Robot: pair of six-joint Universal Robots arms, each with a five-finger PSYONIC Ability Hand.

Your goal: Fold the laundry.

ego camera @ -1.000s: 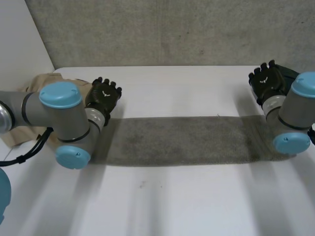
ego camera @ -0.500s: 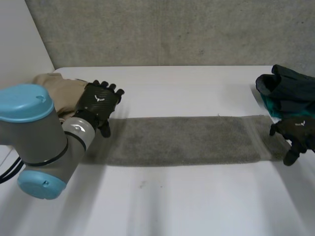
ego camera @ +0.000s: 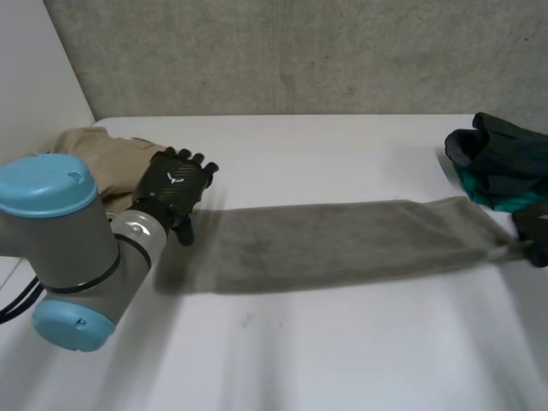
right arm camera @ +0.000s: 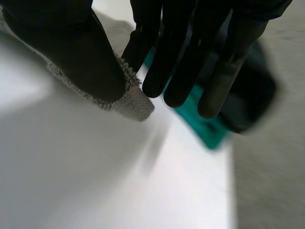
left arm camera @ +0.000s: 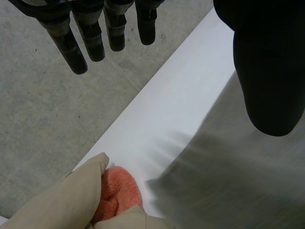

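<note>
head view: grey towel (ego camera: 342, 244) stretched long, right end narrowed.

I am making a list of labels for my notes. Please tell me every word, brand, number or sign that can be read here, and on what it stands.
No words or numbers can be read.
A small white emblem on the back of the left robot hand: no letters, too small to make out.
The grey towel, the beige cloth and the dark green cloth show no print or label.
</note>
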